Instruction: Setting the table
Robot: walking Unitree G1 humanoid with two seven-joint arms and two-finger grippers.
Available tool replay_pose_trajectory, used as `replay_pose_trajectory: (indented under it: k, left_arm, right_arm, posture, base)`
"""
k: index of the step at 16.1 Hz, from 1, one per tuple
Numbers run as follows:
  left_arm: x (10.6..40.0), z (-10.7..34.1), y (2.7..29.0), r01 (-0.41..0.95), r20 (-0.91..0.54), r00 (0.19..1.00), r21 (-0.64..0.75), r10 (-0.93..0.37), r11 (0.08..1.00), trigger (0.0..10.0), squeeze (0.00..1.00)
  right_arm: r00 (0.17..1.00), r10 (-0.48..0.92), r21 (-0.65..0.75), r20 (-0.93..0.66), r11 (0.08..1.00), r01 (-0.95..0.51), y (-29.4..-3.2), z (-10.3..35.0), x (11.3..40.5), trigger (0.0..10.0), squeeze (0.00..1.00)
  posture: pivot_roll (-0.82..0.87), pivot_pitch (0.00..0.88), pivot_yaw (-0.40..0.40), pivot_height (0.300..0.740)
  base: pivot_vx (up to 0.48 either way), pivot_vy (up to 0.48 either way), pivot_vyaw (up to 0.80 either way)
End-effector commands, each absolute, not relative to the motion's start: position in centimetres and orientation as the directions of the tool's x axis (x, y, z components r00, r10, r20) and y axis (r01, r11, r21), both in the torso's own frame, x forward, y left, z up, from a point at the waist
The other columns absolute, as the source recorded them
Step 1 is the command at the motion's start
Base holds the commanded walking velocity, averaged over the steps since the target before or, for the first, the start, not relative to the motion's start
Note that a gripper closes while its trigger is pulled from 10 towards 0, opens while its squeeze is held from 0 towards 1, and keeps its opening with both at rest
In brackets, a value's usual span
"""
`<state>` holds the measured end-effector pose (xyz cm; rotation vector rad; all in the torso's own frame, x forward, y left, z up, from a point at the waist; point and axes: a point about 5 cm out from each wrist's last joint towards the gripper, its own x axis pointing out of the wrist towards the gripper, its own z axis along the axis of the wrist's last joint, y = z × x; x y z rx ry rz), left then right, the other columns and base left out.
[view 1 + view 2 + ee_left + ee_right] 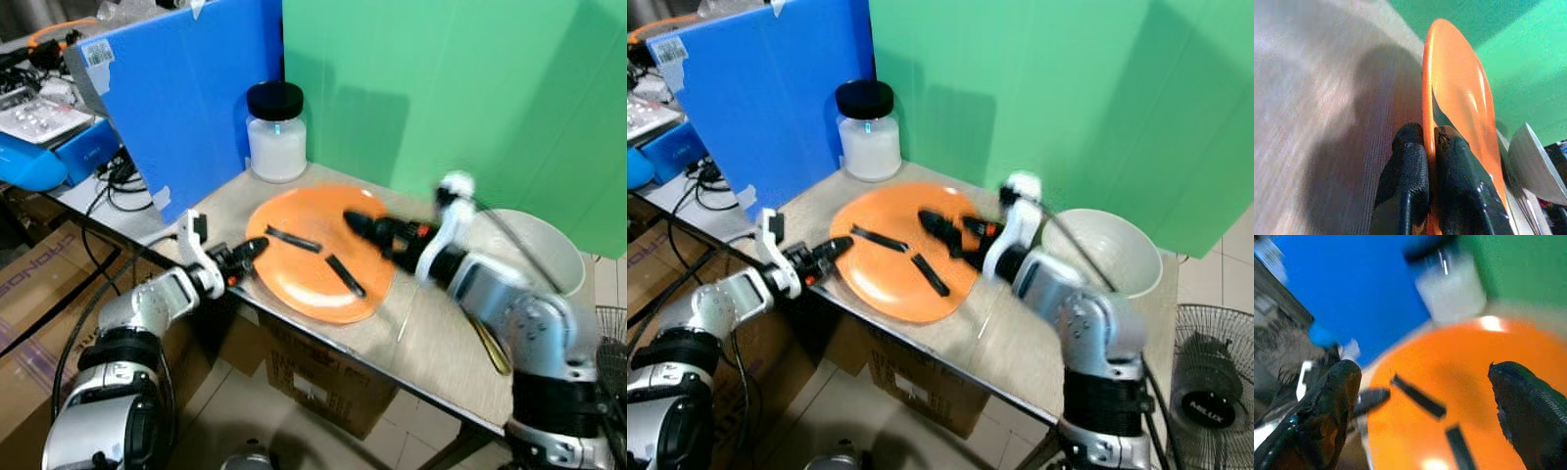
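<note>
While the left gripper (253, 249) pinches the near-left rim of the orange plate (313, 264) on the table (431, 338), the right gripper (1425, 396) hovers over the plate with fingers spread wide. Beside it stands a white bowl (544, 250); behind, a jar (276, 132).

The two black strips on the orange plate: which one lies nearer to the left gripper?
The longer strip, toward the plate's left side; the shorter strip lies nearer the centre.

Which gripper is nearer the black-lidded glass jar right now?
Left. The right gripper hangs open over the orange plate, farther from the jar; the left gripper pinches the plate's near rim.
</note>
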<state>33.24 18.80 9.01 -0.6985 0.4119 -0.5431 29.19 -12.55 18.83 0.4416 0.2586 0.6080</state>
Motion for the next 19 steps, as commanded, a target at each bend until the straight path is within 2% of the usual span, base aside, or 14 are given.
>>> replay_pose_trajectory:
  k: [1, 2, 4, 7, 8, 9, 11, 13, 14, 15, 17, 19]
  left_arm:
    - [33.4, 10.4, 19.3, 0.372, -0.100, 0.826, -0.642, -0.555, 0.670, 0.0, 0.00]
    - [33.3, 10.7, 19.3, 0.385, -0.075, 0.832, -0.637, -0.550, 0.668, 0.0, 0.00]
    - [32.8, 13.6, 18.8, 0.461, 0.095, 0.849, -0.613, -0.519, 0.641, 0.0, 0.00]
    - [31.8, 16.2, 18.4, 0.496, 0.235, 0.860, -0.598, -0.453, 0.629, 0.0, 0.00]
    - [31.2, 17.6, 18.3, 0.517, 0.303, 0.854, -0.579, -0.423, 0.630, 0.0, 0.00]
    - [30.5, 19.1, 18.2, 0.534, 0.365, 0.846, -0.549, -0.389, 0.643, 0.0, 0.00]
    - [29.1, 21.4, 17.7, 0.559, 0.423, 0.819, -0.444, -0.386, 0.700, 0.0, 0.00]
    - [27.7, 23.0, 16.0, 0.588, 0.439, 0.783, -0.289, -0.442, 0.755, 0.0, 0.00]
    - [27.0, 23.7, 15.0, 0.589, 0.442, 0.771, -0.224, -0.458, 0.776, 0.0, 0.00]
    - [26.4, 24.6, 14.0, 0.562, 0.445, 0.768, -0.123, -0.461, 0.818, 0.0, 0.00]
    - [26.3, 25.5, 13.5, 0.466, 0.447, 0.792, -0.001, -0.416, 0.885, 0.0, 0.00]
    - [26.2, 26.0, 13.1, 0.429, 0.436, 0.785, 0.131, -0.441, 0.894, 0.0, 0.00]
  right_arm:
    - [0.855, 0.518, 0.385, 0.004, 0.788, -0.480, -14.0, 21.5, 29.0, 10.0, 0.00]
    - [0.873, 0.488, 0.360, 0.013, 0.812, -0.459, -14.3, 21.7, 28.9, 10.0, 0.00]
    - [0.940, 0.340, 0.073, 0.019, 0.937, -0.341, -15.3, 21.8, 27.8, 10.0, 0.00]
    - [0.958, 0.270, 0.038, 0.094, 0.961, -0.274, -14.9, 21.9, 26.7, 10.0, 0.00]
    - [0.956, 0.262, 0.048, 0.130, 0.962, -0.270, -14.6, 22.2, 25.9, 10.0, 0.18]
    - [0.949, 0.256, 0.040, 0.186, 0.963, -0.267, -14.5, 22.6, 25.4, 10.0, 1.00]
    - [0.955, 0.169, 0.116, 0.245, 0.973, -0.202, -15.0, 23.2, 25.3, 10.0, 1.00]
    - [0.945, 0.126, 0.110, 0.301, 0.980, -0.166, -15.4, 23.8, 25.1, 10.0, 1.00]
    - [0.954, 0.112, 0.081, 0.277, 0.987, -0.139, -15.5, 23.5, 25.1, 10.0, 1.00]
    - [0.958, 0.108, 0.039, 0.266, 0.992, -0.122, -15.5, 23.2, 25.0, 10.0, 1.00]
    - [0.959, 0.098, 0.039, 0.265, 0.993, -0.112, -15.6, 23.0, 25.1, 10.0, 1.00]
    - [0.959, 0.092, 0.049, 0.270, 0.993, -0.109, -15.5, 23.1, 25.3, 10.0, 1.00]
  posture:
    - [0.13, 0.000, 0.027, 0.727]
    - [0.13, 0.000, 0.029, 0.727]
    - [0.11, 0.000, 0.033, 0.727]
    - [0.12, 0.000, 0.022, 0.727]
    - [0.13, 0.000, 0.012, 0.727]
    - [0.14, 0.000, -0.002, 0.727]
    - [0.14, 0.000, -0.004, 0.727]
    - [0.14, 0.000, -0.006, 0.727]
    - [0.13, 0.000, -0.005, 0.727]
    - [0.12, 0.000, -0.007, 0.727]
    - [0.13, 0.000, -0.014, 0.727]
    - [0.13, 0.000, -0.017, 0.727]
  base:
    - [0.000, 0.000, 0.00]
    - [0.000, 0.000, 0.00]
    - [0.000, 0.000, 0.00]
    - [0.000, 0.000, 0.00]
    - [0.000, 0.000, 0.00]
    - [0.000, 0.000, 0.00]
    - [0.000, 0.000, 0.00]
    - [0.000, 0.000, 0.00]
    - [0.000, 0.000, 0.00]
    - [0.000, 0.000, -0.80]
    - [0.000, 0.000, -0.80]
    - [0.000, 0.000, -0.80]
